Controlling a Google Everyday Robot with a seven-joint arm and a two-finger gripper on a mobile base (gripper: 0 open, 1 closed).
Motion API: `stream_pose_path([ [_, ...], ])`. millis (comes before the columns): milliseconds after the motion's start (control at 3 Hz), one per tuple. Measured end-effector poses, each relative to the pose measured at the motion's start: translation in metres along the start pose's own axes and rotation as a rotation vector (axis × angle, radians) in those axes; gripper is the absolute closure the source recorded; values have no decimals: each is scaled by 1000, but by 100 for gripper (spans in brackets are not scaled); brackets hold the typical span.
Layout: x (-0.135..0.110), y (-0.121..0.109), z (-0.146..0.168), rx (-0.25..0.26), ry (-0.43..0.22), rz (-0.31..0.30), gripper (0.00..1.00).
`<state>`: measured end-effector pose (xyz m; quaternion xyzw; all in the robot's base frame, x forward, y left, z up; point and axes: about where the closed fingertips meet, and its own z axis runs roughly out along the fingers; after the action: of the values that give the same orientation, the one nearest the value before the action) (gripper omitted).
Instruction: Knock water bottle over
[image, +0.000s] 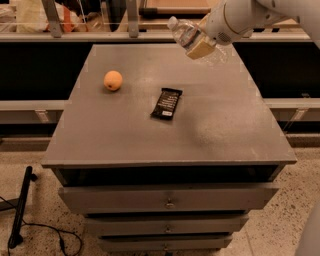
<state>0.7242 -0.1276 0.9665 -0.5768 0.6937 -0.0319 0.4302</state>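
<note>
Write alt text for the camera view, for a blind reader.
The robot's claw, at the far right edge of a grey table, is against a clear water bottle that leans steeply, cap toward the upper left. An orange fruit sits at the table's left and a dark wrapped bar near its middle.

The water bottle (182, 31) is clear, glossy plastic. The gripper (201, 47), at the far edge of the table (125, 130), looks matt tan. The table is smooth, matt grey.
</note>
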Motion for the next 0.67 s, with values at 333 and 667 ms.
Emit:
stream_pose_path([
  [333, 5, 12, -1, -73, 122, -166, 100],
  [667, 10, 14, 16, -181, 234, -330, 100],
])
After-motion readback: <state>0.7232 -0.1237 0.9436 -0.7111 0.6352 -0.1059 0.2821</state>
